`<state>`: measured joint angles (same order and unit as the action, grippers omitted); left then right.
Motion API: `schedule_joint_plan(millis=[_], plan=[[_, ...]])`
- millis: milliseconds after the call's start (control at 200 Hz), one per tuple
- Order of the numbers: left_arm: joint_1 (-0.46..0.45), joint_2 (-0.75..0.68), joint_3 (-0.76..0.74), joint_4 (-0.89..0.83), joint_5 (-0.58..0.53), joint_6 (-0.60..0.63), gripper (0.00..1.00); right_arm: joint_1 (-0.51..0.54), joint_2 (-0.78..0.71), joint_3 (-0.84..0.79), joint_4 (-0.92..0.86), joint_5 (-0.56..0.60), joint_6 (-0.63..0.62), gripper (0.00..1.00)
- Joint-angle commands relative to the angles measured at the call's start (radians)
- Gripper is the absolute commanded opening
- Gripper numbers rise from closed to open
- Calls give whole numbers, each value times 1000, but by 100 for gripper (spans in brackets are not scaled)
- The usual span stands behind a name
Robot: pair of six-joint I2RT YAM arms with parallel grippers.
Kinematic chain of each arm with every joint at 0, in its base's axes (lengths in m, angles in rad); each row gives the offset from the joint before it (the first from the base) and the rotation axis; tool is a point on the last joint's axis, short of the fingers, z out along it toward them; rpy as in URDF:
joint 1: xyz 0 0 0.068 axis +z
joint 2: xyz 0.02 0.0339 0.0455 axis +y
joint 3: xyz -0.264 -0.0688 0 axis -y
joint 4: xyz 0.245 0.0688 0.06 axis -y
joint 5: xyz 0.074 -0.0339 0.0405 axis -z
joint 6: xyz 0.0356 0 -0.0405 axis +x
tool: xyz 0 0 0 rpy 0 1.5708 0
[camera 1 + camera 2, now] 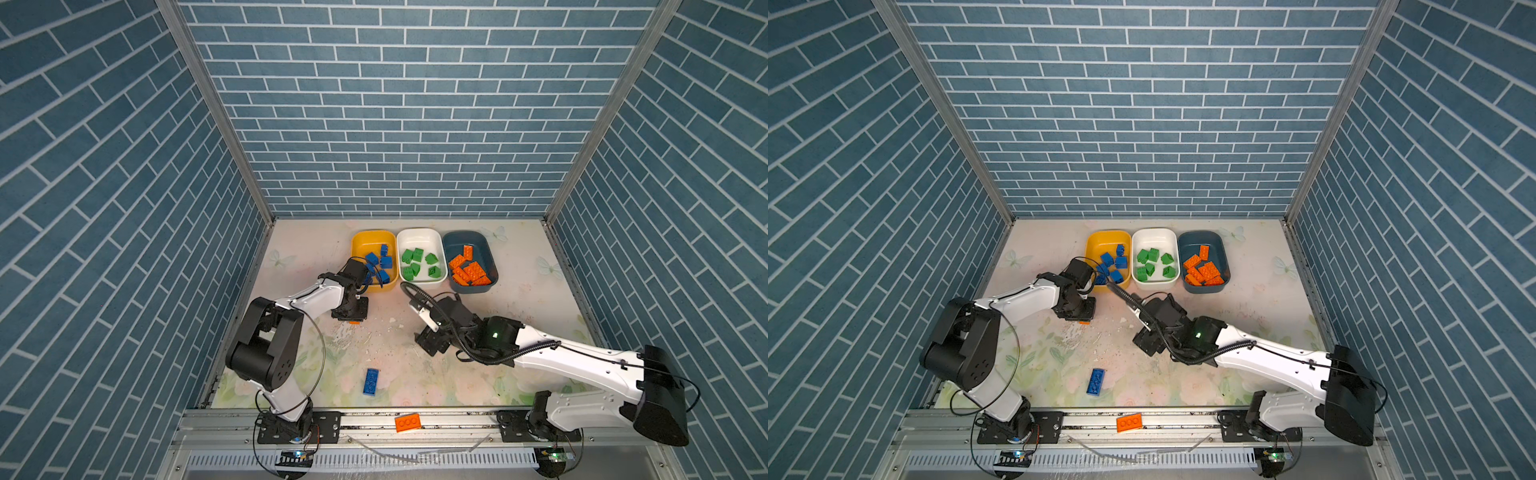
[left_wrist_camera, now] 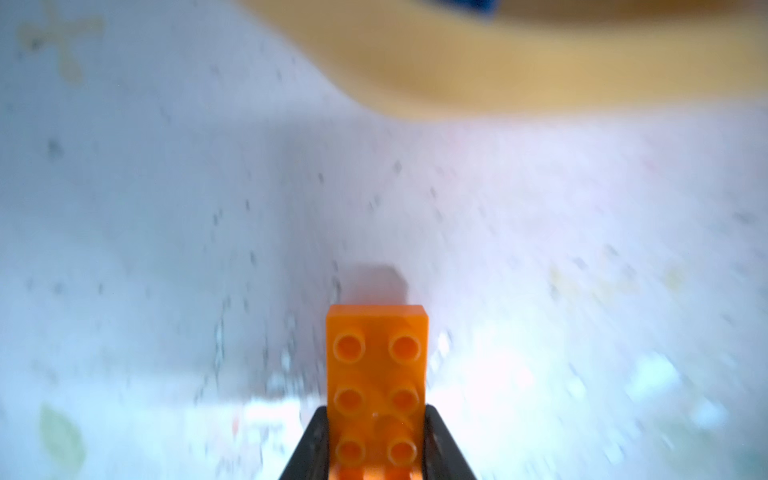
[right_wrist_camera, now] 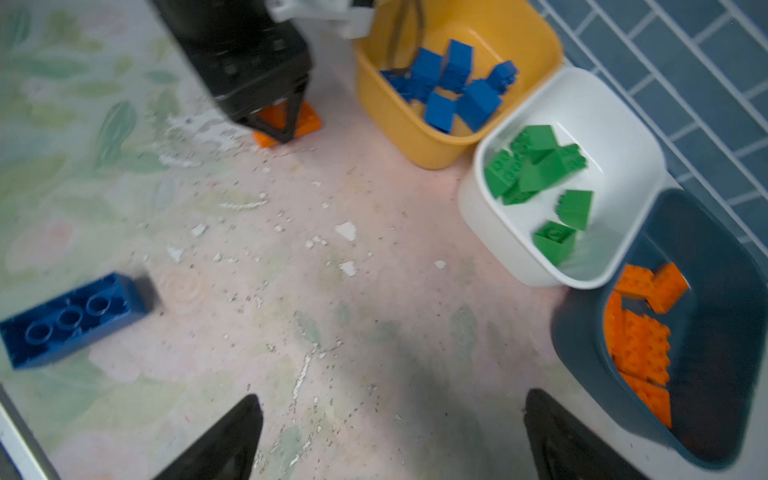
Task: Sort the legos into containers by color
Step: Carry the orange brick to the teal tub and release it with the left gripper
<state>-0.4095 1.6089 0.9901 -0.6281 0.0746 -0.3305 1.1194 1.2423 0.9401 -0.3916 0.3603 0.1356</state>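
Left wrist: my left gripper (image 2: 376, 419) pinches an orange brick (image 2: 376, 353); right gripper (image 3: 392, 399), out of this view, gapes wide.

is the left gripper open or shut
Shut on an orange brick; the left gripper has its jaws clamped against both sides.

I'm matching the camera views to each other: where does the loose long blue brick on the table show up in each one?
Both top views: the blue brick lies alone on the mat, near the front rail.
Left wrist: not in it.
Right wrist: the blue brick lies well apart from the yellow tub.
Shared landmark: that yellow tub, in all four.
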Motion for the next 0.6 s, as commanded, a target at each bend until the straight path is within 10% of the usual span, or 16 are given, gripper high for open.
schedule_joint_plan(millis=[0, 265, 595], plan=[[-57, -122, 53, -82, 81, -26, 20, -38, -45, 17, -101, 175, 314, 99], [-216, -130, 134, 193, 116, -53, 20, -167, -167, -156, -280, 397, 767, 98], [-369, 264, 487, 486, 232, -151, 22, -192, -391, -198, -403, 286, 721, 98]])
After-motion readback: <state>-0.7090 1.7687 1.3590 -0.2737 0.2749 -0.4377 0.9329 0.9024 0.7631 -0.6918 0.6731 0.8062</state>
